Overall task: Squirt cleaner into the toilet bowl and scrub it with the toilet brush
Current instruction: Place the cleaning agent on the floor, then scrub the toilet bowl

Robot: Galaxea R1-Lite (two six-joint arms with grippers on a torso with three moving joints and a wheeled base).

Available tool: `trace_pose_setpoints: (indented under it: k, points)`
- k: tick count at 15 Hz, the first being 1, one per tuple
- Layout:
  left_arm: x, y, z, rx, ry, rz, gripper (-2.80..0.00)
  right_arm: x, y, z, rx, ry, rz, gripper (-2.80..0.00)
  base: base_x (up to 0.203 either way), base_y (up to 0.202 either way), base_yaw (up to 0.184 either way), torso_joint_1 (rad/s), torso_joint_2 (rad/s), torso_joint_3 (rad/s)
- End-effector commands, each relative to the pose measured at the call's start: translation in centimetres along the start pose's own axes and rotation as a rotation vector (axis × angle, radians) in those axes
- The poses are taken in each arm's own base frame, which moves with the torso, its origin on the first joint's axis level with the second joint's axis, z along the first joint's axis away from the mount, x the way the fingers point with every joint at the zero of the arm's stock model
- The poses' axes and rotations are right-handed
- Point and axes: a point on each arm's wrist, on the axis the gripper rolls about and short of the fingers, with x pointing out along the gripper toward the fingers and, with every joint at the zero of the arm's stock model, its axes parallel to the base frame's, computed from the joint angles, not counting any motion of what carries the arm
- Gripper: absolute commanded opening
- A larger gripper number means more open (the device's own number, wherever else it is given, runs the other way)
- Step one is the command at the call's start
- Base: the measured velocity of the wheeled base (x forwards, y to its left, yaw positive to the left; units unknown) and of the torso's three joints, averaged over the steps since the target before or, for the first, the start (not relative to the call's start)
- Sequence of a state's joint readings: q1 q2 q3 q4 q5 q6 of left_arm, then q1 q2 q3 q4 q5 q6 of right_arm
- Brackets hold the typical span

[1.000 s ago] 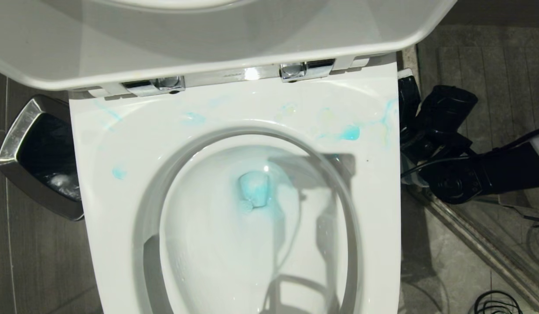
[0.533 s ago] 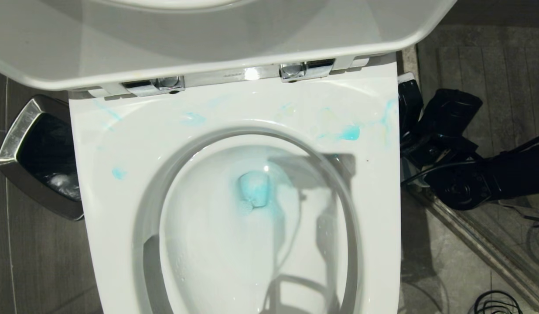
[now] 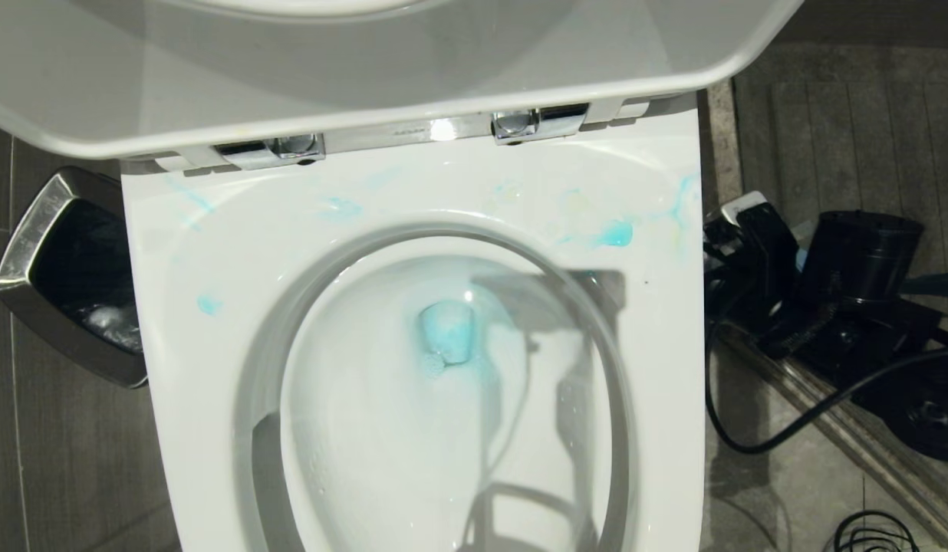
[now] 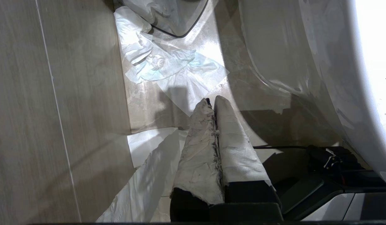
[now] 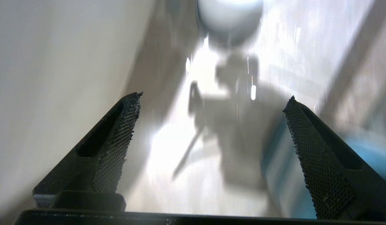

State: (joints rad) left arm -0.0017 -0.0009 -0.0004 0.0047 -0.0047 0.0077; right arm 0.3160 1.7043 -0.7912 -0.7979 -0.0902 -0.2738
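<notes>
Beside the toilet bowl (image 3: 413,192), chrome bin (image 3: 37,245) left, right gripper (image 5: 211,100) fingers apart, left gripper (image 4: 210,104) fingers together.

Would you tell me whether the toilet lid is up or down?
Up: the toilet lid stands raised behind the chrome hinges, leaving the toilet bowl open.
</notes>
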Motion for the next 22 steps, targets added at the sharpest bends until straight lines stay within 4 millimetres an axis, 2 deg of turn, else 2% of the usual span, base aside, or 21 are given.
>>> trace_pose_setpoints:
  k: [1, 3, 6, 9, 10, 13, 15, 18, 22]
  points:
    - [0.0, 0.0, 0.0, 0.0, 0.001, 0.0, -2.8, -5.0, -0.6, 0.6, 0.009, 0.077, 0.012, 0.0, 0.0, 0.0, 0.0, 0.0, 0.0, 0.0]
    - [0.0, 0.0, 0.0, 0.0, 0.001, 0.0, -2.8, -7.8, -0.6, 0.0, 0.101, 0.156, 0.031, 0.0, 0.0, 0.0, 0.0, 0.0, 0.0, 0.0]
    - [0.0, 0.0, 0.0, 0.0, 0.0, 0.0, -2.8, -10.7, 0.2, -2.3, 0.182, 0.221, 0.058, 0.0, 0.0, 0.0, 0.0, 0.0, 0.0, 0.0]
    - [0.0, 0.0, 0.0, 0.0, 0.001, 0.0, -2.8, -13.0, 0.7, -4.7, 0.243, 0.162, 0.073, 0.0, 0.0, 0.0, 0.0, 0.0, 0.0, 0.0]
    - [0.0, 0.0, 0.0, 0.0, 0.001, 0.0, -2.8, -13.7, 1.0, -5.9, 0.244, 0.147, 0.095, -2.8, 0.0, 0.0, 0.0, 0.0, 0.0, 0.0]
    - [0.0, 0.0, 0.0, 0.0, 0.001, 0.0, -2.8, -15.0, 1.4, -9.3, 0.165, 0.183, 0.093, -2.8, 0.0, 0.0, 0.0, 0.0, 0.0, 0.0]
    - [0.0, 0.0, 0.0, 0.0, 0.001, 0.0, -2.8, -15.2, 0.2, -10.7, 0.105, 0.211, -0.022, -2.8, 0.0, 0.0, 0.0, 0.0, 0.0, 0.0]
    - [0.0, 0.0, 0.0, 0.0, 0.001, 0.0, -2.8, -14.4, -1.6, -11.3, 0.069, 0.222, -0.152, -2.8, 0.0, 0.0, 0.0, 0.0, 0.0, 0.0]
    - [0.0, 0.0, 0.0, 0.0, 0.001, 0.0, -2.8, -12.6, -2.5, -11.1, 0.055, 0.129, -0.228, -2.8, 0.0, 0.0, 0.0, 0.0, 0.0, 0.0]
